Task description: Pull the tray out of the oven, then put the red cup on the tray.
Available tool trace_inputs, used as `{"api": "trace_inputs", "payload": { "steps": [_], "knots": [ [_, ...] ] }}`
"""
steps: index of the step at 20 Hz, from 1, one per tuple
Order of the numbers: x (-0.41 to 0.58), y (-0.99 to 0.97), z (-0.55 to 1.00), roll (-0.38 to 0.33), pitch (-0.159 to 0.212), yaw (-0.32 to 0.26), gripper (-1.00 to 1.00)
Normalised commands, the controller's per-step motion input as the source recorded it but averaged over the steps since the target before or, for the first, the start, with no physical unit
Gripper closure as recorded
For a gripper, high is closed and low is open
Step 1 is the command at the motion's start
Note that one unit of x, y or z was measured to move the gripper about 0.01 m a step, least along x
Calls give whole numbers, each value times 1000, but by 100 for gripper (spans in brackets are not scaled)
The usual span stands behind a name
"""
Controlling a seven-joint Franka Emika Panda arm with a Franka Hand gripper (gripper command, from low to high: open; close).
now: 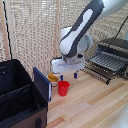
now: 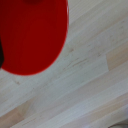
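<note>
Red fills the upper left of the wrist view: the cup (image 2: 30,35) seen from very close, blurred, over pale wooden boards. In the exterior view the cup (image 1: 63,88) stands upright on the wood table (image 1: 95,107), a little left of centre and below the middle of the frame. The gripper (image 1: 68,76) hangs right above it, its two dark blue fingertips (image 1: 76,75) pointing down to either side of the cup's rim and spread apart, with nothing between them; whether they touch the cup cannot be told.

The white arm (image 1: 82,30) comes down from the upper right corner of the frame. At the right edge, mid-height, sits the oven (image 1: 116,46), dark on top, with its front open. The tray (image 1: 107,61), a rack of thin parallel bars, sticks out of it toward the lower left, well apart from the cup.

A black fabric box (image 1: 17,95) fills the lower left of the frame, with a blue panel (image 1: 42,84) leaning at its right side. A yellow item (image 1: 53,78) lies just beside the cup, up and to the left of it, partly hidden by the blue panel.
</note>
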Motion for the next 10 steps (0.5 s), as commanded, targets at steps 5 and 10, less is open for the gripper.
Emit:
{"api": "trace_inputs", "payload": {
  "steps": [5, 10],
  "knots": [
    [0, -179, -354, -12, 0, 153, -100],
    [0, -231, -360, 40, -22, 167, -100]
  ]
}}
